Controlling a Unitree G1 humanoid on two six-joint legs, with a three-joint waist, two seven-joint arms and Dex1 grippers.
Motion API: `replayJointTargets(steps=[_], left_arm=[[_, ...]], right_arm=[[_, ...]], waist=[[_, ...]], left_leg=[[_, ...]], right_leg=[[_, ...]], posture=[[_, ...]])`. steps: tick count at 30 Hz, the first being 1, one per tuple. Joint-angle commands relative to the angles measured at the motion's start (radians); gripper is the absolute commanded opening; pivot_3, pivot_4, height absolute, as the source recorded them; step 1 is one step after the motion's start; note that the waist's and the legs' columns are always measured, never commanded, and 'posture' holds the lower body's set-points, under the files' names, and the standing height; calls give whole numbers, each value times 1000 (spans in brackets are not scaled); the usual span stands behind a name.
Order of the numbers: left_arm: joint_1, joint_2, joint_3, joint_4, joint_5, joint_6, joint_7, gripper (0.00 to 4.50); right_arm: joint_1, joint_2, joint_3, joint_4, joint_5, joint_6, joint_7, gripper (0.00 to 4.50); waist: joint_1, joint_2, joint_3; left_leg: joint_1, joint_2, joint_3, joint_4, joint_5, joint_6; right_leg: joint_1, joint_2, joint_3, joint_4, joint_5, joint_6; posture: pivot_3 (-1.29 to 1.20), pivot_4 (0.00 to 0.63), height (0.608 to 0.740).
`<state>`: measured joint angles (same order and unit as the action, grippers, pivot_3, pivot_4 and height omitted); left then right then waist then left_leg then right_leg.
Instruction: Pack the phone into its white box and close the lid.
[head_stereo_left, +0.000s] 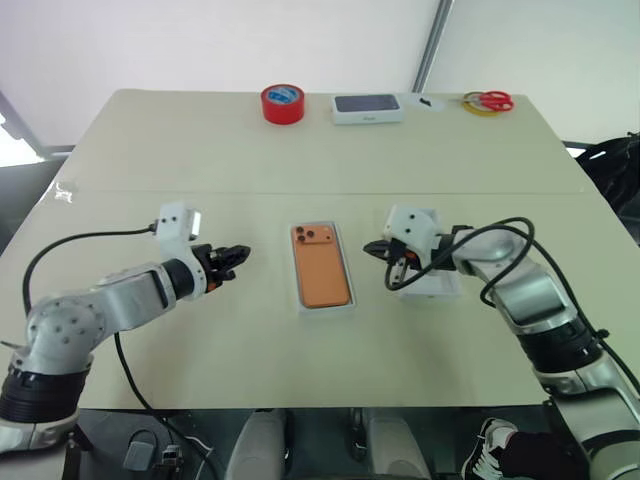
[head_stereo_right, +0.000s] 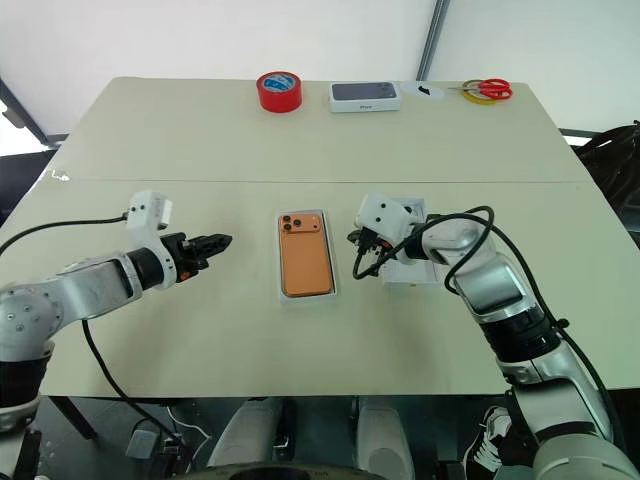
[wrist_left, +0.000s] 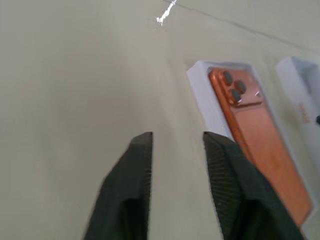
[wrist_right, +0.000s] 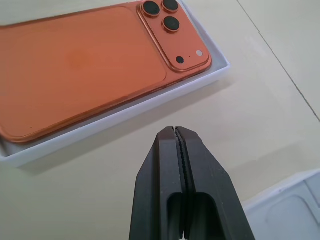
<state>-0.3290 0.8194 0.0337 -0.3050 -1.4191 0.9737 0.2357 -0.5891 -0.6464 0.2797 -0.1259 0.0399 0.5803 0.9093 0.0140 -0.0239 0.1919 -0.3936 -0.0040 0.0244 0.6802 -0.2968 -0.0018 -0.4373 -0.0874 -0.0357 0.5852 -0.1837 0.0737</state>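
Note:
The orange phone lies camera side up inside the white box at the middle of the table. In the right wrist view the phone sits within the box's rim. My left gripper hovers left of the box, pointing at it, open by a narrow gap with nothing between its fingers. My right gripper is shut and empty, just right of the box's far end. A shallow white piece lies under my right arm; I cannot tell whether it is the lid.
Along the far edge stand a red tape roll, a dark-topped white box, a small white item and red-handled scissors on a yellow ring. A seam crosses the table behind the grippers.

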Motion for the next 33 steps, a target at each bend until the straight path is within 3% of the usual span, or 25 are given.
replayJointTargets(steps=[1, 10, 14, 18, 23, 28, 33], left_arm=[[-48, 10, -103, -58, 177, 42, -112, 42], [-56, -87, -91, -19, 326, 86, -231, 42], [31, -20, -65, -60, 472, -38, -397, 42], [200, 10, 60, -107, 547, -269, -677, 42], [402, 79, 130, -146, 692, -485, -956, 42], [487, 84, 170, -135, 766, -582, -1064, 42], [496, 44, 191, -137, 794, -599, -1070, 42]], right_arm=[[-33, 12, 37, 3, -52, 30, -33, 0], [-50, 48, 53, -16, -108, 17, -87, 0], [-55, 89, 24, -105, -27, 64, -55, 0], [-60, 170, 66, -164, 11, 135, -65, 0], [-88, 280, 145, -105, -9, 169, -108, 0], [-131, 365, 203, 15, -43, 161, -154, 0], [-156, 406, 232, 67, -61, 152, -166, 0]], waist=[[-2, 0, 0], [-5, 0, 0], [-16, 0, 0], [-27, 0, 0], [-27, 2, 1], [-26, 2, 2], [-29, 2, 1]], left_leg=[[0, 0, 0, -1, 0, 0], [-3, 0, 1, -2, 0, 0], [-2, 0, 1, -2, 0, 0], [-2, 3, 1, -3, 0, 0], [-3, 4, 2, -3, 0, 0], [-4, 3, 1, -3, 0, 0], [-10, 3, 1, -3, 0, 0]], right_leg=[[0, 0, 0, -1, 0, 0], [-3, 0, 0, -2, 0, 0], [-3, 1, 0, -2, 0, 0], [-4, 1, 0, -1, 0, 0], [-7, -1, 0, -1, 1, -1], [-7, -3, -1, -2, 2, -2], [-12, -2, -1, 0, 2, -2]], posture=[[0, 150, 740], [0, 150, 740], [0, 150, 740], [0, 150, 740], [0, 150, 740], [0, 150, 740], [0, 150, 740]])
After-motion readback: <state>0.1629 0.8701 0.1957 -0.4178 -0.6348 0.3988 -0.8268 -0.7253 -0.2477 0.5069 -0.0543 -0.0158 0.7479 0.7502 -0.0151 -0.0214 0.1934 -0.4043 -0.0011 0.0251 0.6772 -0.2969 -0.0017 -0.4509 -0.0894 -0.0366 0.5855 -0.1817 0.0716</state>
